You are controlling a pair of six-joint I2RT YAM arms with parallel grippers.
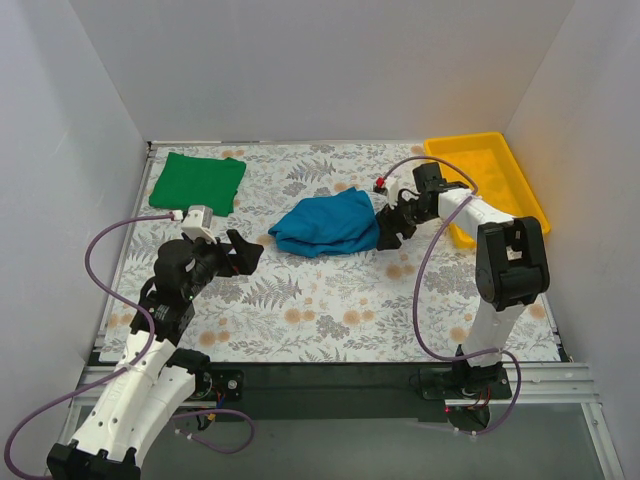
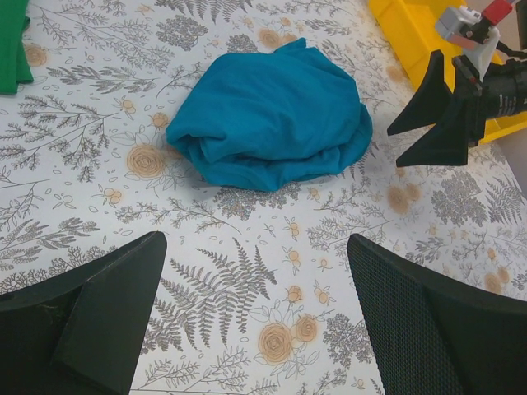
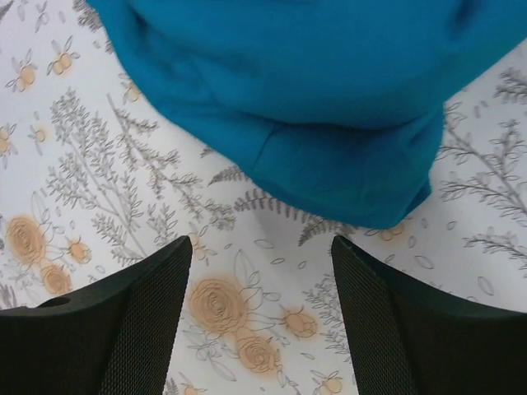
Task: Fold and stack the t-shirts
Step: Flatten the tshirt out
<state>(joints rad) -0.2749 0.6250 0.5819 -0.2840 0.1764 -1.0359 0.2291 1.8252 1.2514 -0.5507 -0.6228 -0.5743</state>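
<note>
1. Green t-shirt (image 1: pixel 198 182) is lying folded flat, well left of the bunched teal-blue t-shirt (image 1: pixel 325 224).
2. Left gripper (image 1: pixel 243 252) is hovering wide open and empty near that shirt's left side.
3. Right gripper (image 1: pixel 388 232) is hanging open, holding nothing, just beside its right edge.
4. Yellow tray (image 1: pixel 482 163) is sitting farther right.

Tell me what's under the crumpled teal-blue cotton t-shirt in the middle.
The crumpled teal-blue t-shirt lies on the floral-printed table cover, which shows all around it. Anything beneath its folds is covered by the cloth.
</note>
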